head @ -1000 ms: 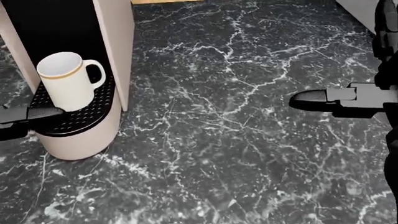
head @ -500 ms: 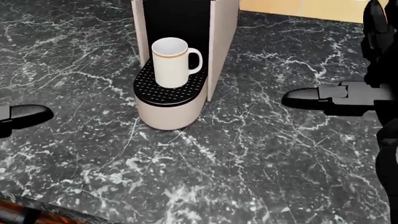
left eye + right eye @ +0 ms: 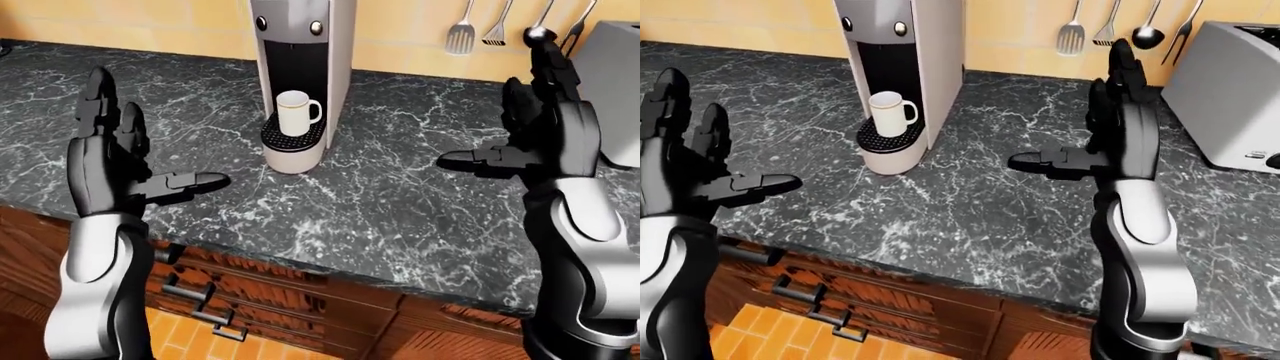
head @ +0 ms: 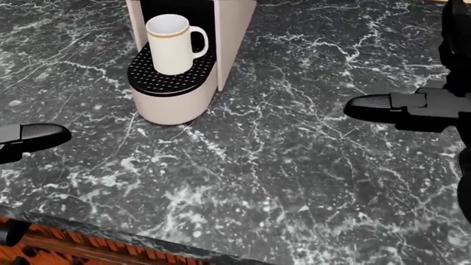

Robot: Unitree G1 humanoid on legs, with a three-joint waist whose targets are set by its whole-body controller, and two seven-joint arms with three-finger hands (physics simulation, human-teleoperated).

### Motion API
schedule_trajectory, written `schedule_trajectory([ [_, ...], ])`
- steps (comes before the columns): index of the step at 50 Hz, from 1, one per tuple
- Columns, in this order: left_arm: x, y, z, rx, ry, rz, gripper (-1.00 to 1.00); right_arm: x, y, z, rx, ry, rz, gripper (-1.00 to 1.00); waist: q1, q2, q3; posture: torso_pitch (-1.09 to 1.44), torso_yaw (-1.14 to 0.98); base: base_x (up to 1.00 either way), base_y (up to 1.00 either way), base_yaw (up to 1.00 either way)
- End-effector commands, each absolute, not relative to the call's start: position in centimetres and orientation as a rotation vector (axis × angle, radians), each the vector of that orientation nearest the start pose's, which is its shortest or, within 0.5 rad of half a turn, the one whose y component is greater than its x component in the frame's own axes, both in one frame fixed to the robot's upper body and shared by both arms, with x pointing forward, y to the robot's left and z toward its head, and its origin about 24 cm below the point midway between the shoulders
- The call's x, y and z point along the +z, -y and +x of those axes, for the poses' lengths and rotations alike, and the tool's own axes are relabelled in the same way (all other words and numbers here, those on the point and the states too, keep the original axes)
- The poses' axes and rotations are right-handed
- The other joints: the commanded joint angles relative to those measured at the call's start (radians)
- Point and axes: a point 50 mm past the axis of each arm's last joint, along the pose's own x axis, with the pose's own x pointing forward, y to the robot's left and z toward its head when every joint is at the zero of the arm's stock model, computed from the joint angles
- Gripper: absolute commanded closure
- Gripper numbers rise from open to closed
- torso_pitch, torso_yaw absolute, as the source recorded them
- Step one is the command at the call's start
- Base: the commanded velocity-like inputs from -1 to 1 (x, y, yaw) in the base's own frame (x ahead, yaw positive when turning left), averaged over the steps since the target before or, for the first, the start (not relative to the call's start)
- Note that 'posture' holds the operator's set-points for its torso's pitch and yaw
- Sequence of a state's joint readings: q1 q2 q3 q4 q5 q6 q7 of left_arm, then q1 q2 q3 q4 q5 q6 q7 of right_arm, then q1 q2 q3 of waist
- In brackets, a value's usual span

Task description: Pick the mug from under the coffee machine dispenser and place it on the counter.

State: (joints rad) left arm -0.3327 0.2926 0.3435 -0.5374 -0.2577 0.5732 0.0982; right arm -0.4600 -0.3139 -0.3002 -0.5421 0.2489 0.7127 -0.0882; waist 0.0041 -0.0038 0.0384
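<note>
A white mug point(image 3: 294, 112) with a gold rim band stands upright on the black drip tray point(image 4: 168, 83) of the beige coffee machine point(image 3: 303, 52), under its dispenser, handle to the right. My left hand point(image 3: 150, 146) is open, fingers raised, low and to the left of the machine and well apart from it. My right hand point(image 3: 510, 124) is open, fingers raised, to the right of the machine and apart from it. In the head view only the thumb of the left point(image 4: 33, 135) hand shows, but more of the right point(image 4: 375, 105). Both hands are empty.
The black marble counter point(image 3: 400, 202) runs across the view, its near edge above wooden drawers point(image 3: 230, 300). A silver toaster point(image 3: 1230, 90) stands at the right. Utensils point(image 3: 480, 30) hang on the yellow wall.
The whole head view has shifted: the camera moved, so the machine and mug sit at top left and the counter's near edge shows. Both hands stay open and empty.
</note>
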Motion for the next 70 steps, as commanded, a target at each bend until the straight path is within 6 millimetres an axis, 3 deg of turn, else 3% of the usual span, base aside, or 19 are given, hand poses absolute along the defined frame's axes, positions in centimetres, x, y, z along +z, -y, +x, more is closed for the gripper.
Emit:
schedule_trajectory([
  [1,23.2,-22.8,25.5,0.212,0.443,0.030,-1.00,25.0,21.3,26.7,-0.137,0.399,-0.034,-1.00,0.000,0.001,-0.020,0.00,0.00,0.00,0.00,0.00],
  [21,24.5,-22.3,25.9,0.187,0.447,0.041,-1.00,25.6,21.2,26.3,-0.128,0.416,-0.030,-1.00,0.003,0.001,-0.027,0.00,0.00,0.00,0.00,0.00],
  [28,24.7,-20.8,26.7,0.106,0.380,0.008,-1.00,25.7,21.1,26.1,-0.119,0.433,-0.030,-1.00,0.003,0.001,-0.030,0.00,0.00,0.00,0.00,0.00],
  [44,24.6,-18.6,26.3,0.011,0.279,-0.049,-1.00,26.0,21.0,25.8,-0.111,0.436,-0.028,-1.00,0.000,-0.002,-0.026,0.00,0.00,0.00,0.00,0.00],
  [54,24.3,-17.3,28.0,-0.046,0.211,-0.093,-1.00,26.5,20.9,25.6,-0.106,0.445,-0.030,-1.00,0.002,-0.006,-0.023,0.00,0.00,0.00,0.00,0.00],
  [63,24.7,-17.9,29.4,-0.007,0.206,-0.065,-1.00,26.3,20.8,25.6,-0.102,0.440,-0.024,-1.00,0.001,-0.008,-0.022,0.00,0.00,0.00,0.00,0.00],
  [70,24.9,-17.1,30.0,-0.028,0.206,-0.062,-1.00,26.3,20.7,25.5,-0.097,0.439,-0.025,-1.00,0.002,-0.009,-0.022,0.00,0.00,0.00,0.00,0.00],
])
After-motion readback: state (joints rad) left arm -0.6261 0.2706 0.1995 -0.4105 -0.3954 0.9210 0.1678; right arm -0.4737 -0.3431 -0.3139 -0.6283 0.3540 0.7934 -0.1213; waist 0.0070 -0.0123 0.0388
